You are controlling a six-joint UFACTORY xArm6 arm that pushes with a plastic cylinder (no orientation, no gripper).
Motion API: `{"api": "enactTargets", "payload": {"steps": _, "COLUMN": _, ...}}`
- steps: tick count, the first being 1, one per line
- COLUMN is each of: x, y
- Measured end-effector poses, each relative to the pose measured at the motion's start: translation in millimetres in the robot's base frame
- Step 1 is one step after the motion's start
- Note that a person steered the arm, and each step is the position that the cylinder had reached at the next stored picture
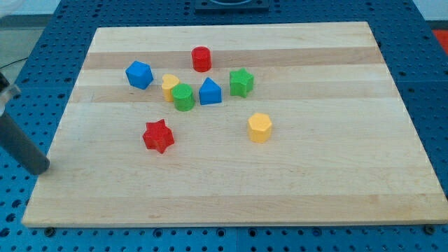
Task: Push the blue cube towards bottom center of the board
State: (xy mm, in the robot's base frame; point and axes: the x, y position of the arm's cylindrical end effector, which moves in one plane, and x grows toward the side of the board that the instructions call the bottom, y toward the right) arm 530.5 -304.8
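While my tip is moving fast at the board's left edge — touching nothing — we're eyeing the blue cube, needing an approach from above.

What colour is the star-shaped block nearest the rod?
Red. The star shows clearly in the camera view, at the view's right of my tip.

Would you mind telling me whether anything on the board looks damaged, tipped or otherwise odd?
Nothing stands out. The wooden board is unmarked; only the yellow block and green cylinder touch. My tip is moving at its left edge.
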Motion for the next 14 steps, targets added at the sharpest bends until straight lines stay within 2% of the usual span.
{"api": "enactTargets", "payload": {"steps": 1, "x": -74, "y": 10}}
{"api": "enactTargets", "payload": {"steps": 2, "x": -172, "y": 11}}
{"api": "enactTargets", "payload": {"steps": 3, "x": -219, "y": 10}}
{"api": "enactTargets", "payload": {"steps": 4, "x": -220, "y": 12}}
{"api": "enactTargets", "payload": {"steps": 7, "x": -202, "y": 113}}
{"api": "enactTargets", "payload": {"steps": 8, "x": -190, "y": 126}}
{"api": "enactTargets", "payload": {"steps": 10, "x": -136, "y": 159}}
{"api": "enactTargets", "payload": {"steps": 11, "x": -131, "y": 157}}
{"api": "enactTargets", "payload": {"steps": 12, "x": -155, "y": 148}}
{"api": "enactTargets", "payload": {"steps": 13, "x": -162, "y": 159}}
{"api": "enactTargets", "payload": {"steps": 14, "x": -139, "y": 183}}
